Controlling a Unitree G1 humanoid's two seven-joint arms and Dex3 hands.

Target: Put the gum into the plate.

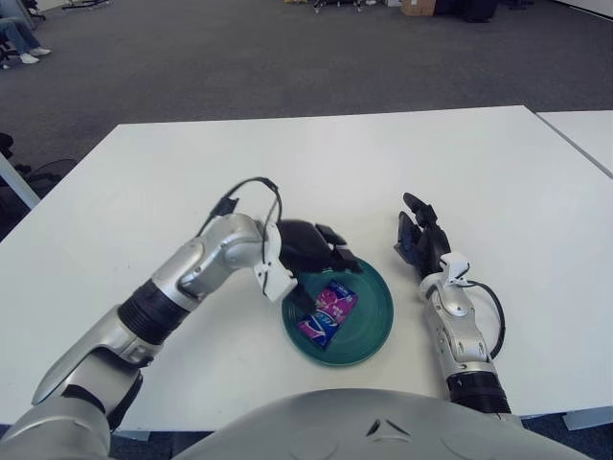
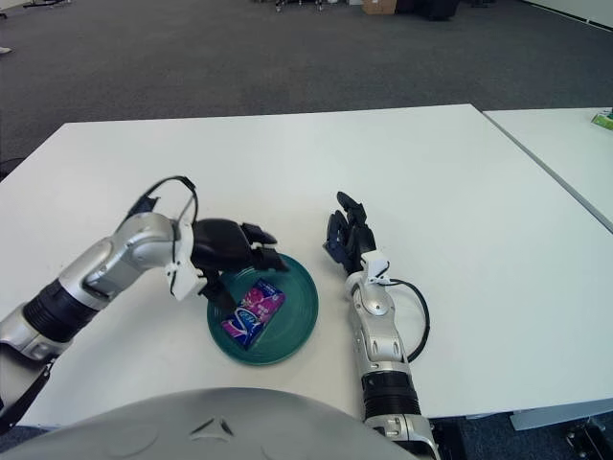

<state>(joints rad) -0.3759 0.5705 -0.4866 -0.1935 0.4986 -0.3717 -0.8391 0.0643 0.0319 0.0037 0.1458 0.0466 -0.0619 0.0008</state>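
The gum (image 1: 328, 310), a flat purple and pink pack with blue ends, lies inside the dark green plate (image 1: 375, 319) near the table's front edge. My left hand (image 1: 320, 251) hovers over the plate's left rim, just up and left of the gum, fingers spread and holding nothing. My right hand (image 1: 421, 241) shows to the right of the plate, fingers extended upward, empty.
The white table (image 1: 335, 172) stretches far beyond the plate. A second white table (image 1: 584, 129) stands at the right with a gap between. Grey carpet floor lies behind. A cable loops over my left wrist (image 1: 244, 196).
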